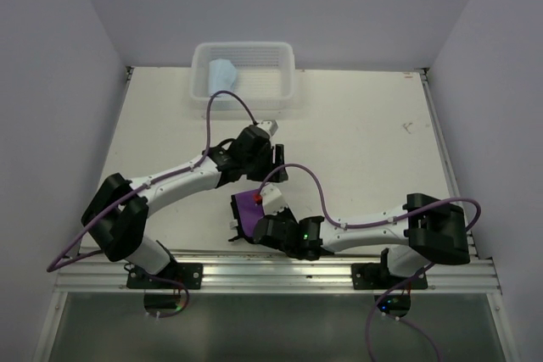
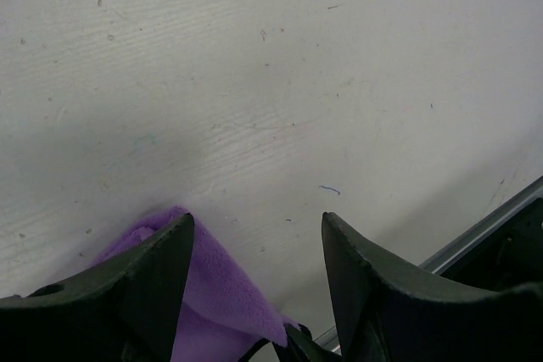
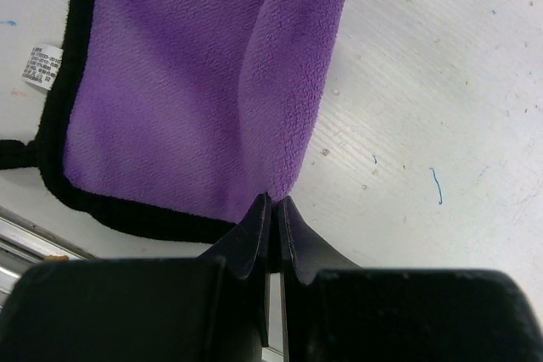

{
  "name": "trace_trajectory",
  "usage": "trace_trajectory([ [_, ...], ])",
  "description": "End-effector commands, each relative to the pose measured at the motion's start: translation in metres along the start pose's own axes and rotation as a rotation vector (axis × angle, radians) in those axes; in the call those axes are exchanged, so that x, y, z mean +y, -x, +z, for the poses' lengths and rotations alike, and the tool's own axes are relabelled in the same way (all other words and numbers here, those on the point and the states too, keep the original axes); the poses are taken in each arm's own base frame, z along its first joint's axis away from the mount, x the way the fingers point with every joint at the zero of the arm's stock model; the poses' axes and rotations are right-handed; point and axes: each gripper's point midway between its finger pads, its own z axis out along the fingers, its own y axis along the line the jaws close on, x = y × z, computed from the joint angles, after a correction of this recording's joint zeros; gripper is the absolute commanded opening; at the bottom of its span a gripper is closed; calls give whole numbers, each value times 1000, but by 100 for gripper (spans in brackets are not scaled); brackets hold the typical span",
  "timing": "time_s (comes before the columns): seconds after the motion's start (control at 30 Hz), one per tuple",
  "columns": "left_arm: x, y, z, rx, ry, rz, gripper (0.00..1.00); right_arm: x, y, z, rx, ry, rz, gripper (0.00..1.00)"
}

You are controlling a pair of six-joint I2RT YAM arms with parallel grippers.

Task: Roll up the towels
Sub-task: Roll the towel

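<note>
Top external view: the purple towel (image 1: 247, 209) is seen lying on the table (image 1: 365, 142), near the front edge, btwn the two arms. The light blue towel (image 1: 224, 74) is kept in the white basket (image 1: 287, 64) at the far side, well apart from the purple one. The left claw (image 1: 276, 167) is held just behind the purple towel. The right claw (image 1: 277, 220) is set at its near side.

Left wrist view: the left claw (image 2: 254, 231) is spread wide, and bare table is seen in the gap. A corner of the purple towel (image 2: 216, 294) is seen low down, by one finger (image 2: 144, 286). Whether it's touched can't be told. A metal rail (image 2: 488, 222) is seen at the lower right.

Right wrist view: the right claw (image 3: 273, 203) is pressed together, and a fold at the purple towel's (image 3: 170, 82) edge is pinched at the tips. The left part of the towel is spread flat, w/ a black edge (image 3: 61, 158) round it and a small white tag (image 3: 41, 65) at the side. On the right part a strip is folded over.
</note>
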Motion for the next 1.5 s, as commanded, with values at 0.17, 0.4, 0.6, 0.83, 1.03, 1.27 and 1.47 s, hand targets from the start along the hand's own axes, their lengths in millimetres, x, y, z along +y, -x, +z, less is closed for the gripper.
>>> trace_trajectory([
  [0.17, 1, -3, -9, 21, 108, 97, 65, 0, 19, -4, -67, -24, 33, 0],
  [0.4, 1, -18, -7, 59, 102, 96, 65, 3, 22, -4, -85, -19, 43, 0],
  [0.6, 8, -30, -4, 88, 141, 118, 64, 3, 21, -3, -89, -30, 40, 0],
  [0.83, 15, -37, -3, 103, 182, 146, 62, 1, 19, -3, -89, -40, 44, 0],
  [1.03, 20, -38, -4, 103, 222, 162, 61, 2, 20, -3, -96, -40, 47, 0],
  [1.27, 32, -42, 1, 99, 281, 168, 58, 2, 20, -4, -101, -37, 55, 0],
  [1.47, 32, -41, 2, 88, 286, 165, 54, 1, 20, -5, -102, -36, 53, 0],
])
